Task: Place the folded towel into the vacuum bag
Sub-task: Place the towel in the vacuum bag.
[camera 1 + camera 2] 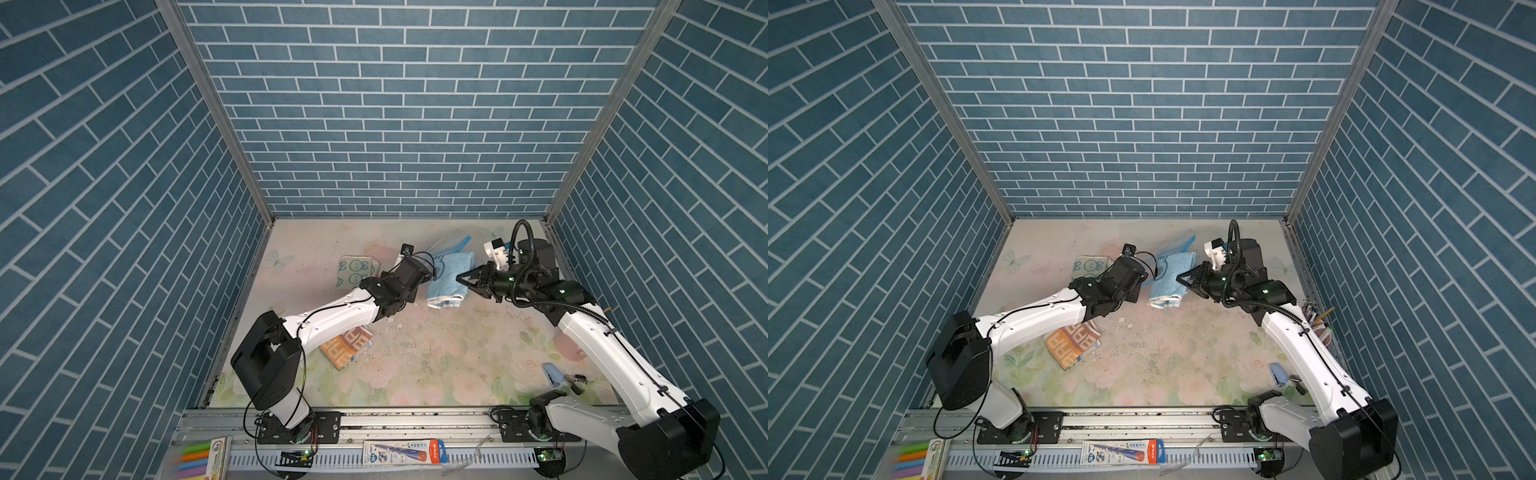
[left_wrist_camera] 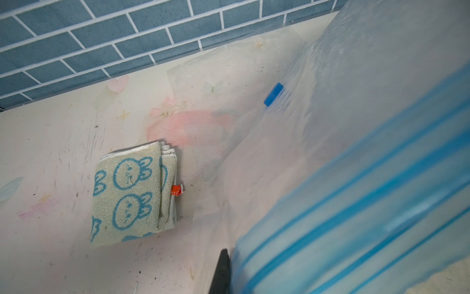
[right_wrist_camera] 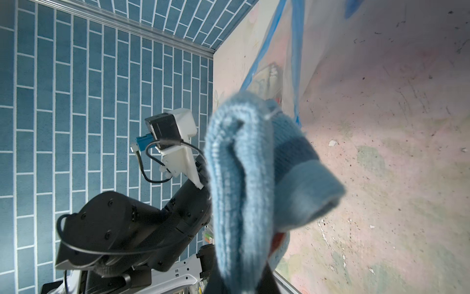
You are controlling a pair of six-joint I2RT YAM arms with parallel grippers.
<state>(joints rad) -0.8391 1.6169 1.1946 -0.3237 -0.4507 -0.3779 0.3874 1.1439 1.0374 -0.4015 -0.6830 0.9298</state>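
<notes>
Left gripper point(image 1: 432, 262) pinches the large clear plastic vacuum bag point(image 2: 356, 122) by its blue zip strip point(image 2: 381, 203), holding the mouth up near the table's point(image 1: 332, 237) far edge. Right gripper point(image 1: 460, 279) clamps the light blue folded terry towel point(image 1: 446, 286) just beside it (the opening looks wide enough, though it's blurry). Insertion step: next, feed the towel through the mouth.

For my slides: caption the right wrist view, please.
Folded blue towel fills the foreground; behind it, the blue-edged mouth of the vacuum bag.

Light-blue folded towel point(image 1: 446, 286), drooping, just beside clear vacuum bag point(image 2: 343, 127), its blue-striped zip end raised.
</notes>
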